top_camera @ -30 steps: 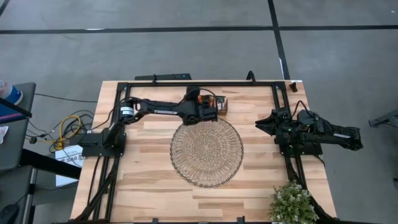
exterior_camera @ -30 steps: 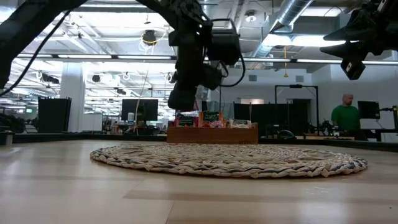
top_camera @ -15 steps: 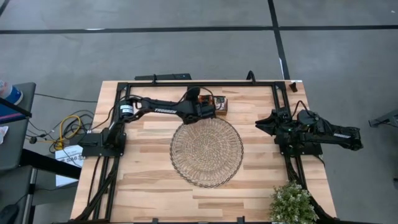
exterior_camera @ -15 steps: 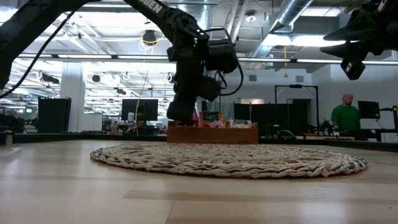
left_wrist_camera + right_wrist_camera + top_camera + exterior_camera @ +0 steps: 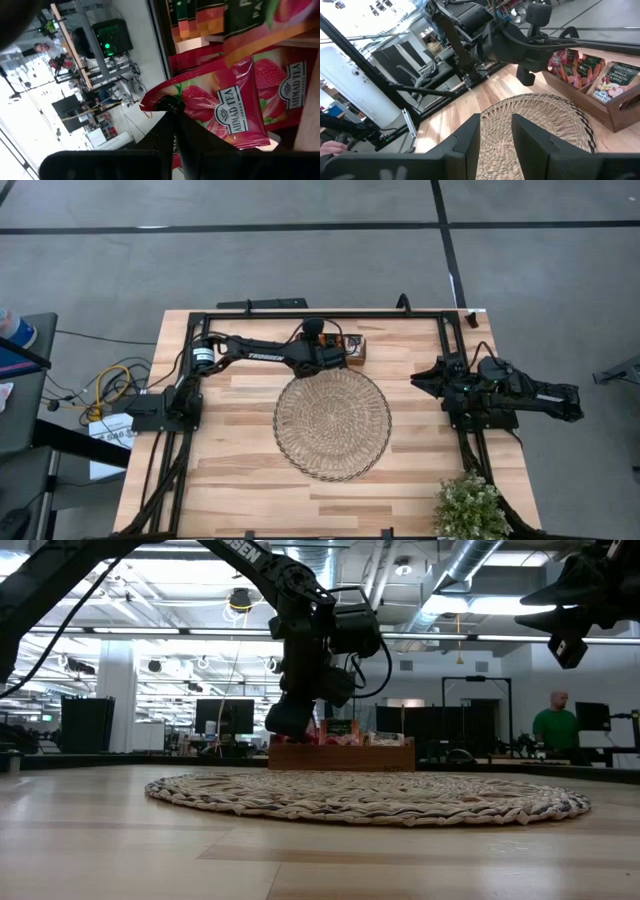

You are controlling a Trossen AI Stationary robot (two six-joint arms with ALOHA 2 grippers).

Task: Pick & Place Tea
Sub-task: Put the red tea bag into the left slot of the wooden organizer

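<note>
The wooden tray (image 5: 352, 348) stands at the table's far edge, with red and green tea sachets (image 5: 340, 730) upright in it. My left gripper (image 5: 335, 354) reaches into the tray's left end and is shut on a red strawberry tea sachet (image 5: 235, 110). Other sachets (image 5: 200, 20) stand behind that one. The round woven mat (image 5: 332, 423) lies in the middle of the table with nothing on it. My right gripper (image 5: 495, 132) waits open above the table's right edge, touching nothing. My left gripper pinches the red sachet between its two fingers (image 5: 167, 131) at one corner of its sealed edge (image 5: 159, 104). It slants down into the tray from the table's left. The sachet lies against another red sachet behind it; whether it is clear of the tray I cannot tell.
A small potted plant (image 5: 470, 505) stands at the near right corner. The black frame rails (image 5: 320, 313) run along the table's far edge and its sides. A person (image 5: 553, 725) stands far off in the room behind.
My left gripper has sunk toward the tray's left end and rolled a little at the wrist, moving most in the first half of the second. My right arm has kept still.
</note>
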